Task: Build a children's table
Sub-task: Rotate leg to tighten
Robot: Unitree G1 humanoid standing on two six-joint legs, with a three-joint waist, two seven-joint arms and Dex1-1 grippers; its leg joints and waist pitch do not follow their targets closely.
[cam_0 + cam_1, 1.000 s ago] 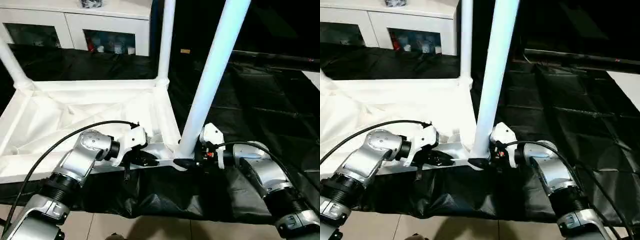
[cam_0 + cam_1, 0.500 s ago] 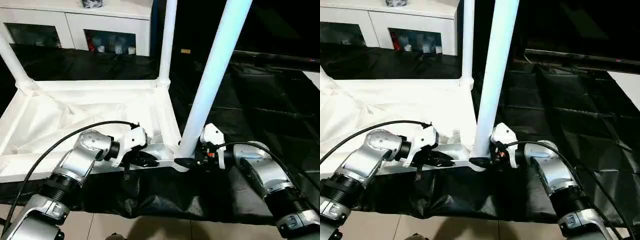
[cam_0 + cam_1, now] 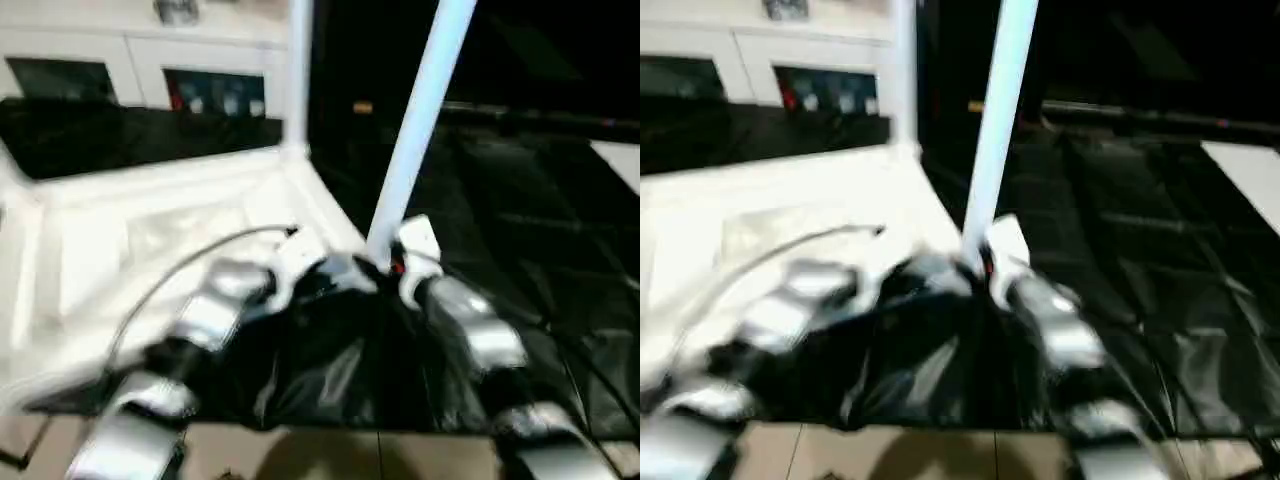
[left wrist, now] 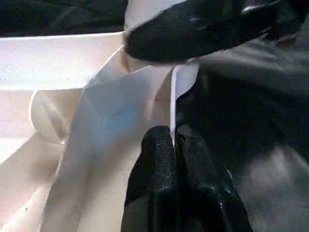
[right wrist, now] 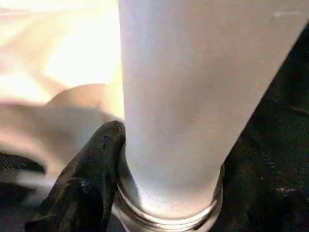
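Observation:
The children's table lies upside down: its white top [image 3: 120, 230] rests on black cloth, and a white leg [image 3: 298, 70] stands at the far corner. Another white leg [image 3: 420, 130] rises from the near right corner socket. My right gripper [image 3: 385, 265] is at this leg's base, and one black finger [image 5: 91, 179] presses against the leg [image 5: 193, 96]; the other finger is hidden behind it. My left gripper [image 4: 174, 145] is shut on the thin near rim of the top [image 4: 120, 96], right beside that corner. The right gripper's finger [image 4: 193, 29] lies across the socket.
Black cloth [image 3: 520, 200] covers the surface under and to the right of the table. A white cabinet [image 3: 120, 60] with glass doors stands at the back. Tiled floor [image 3: 330, 455] shows at the near edge. Cables run along both silver forearms.
The head views have shifted and blurred, so the camera has moved. Both grippers stay at the near right corner, and the leg still stands in its socket.

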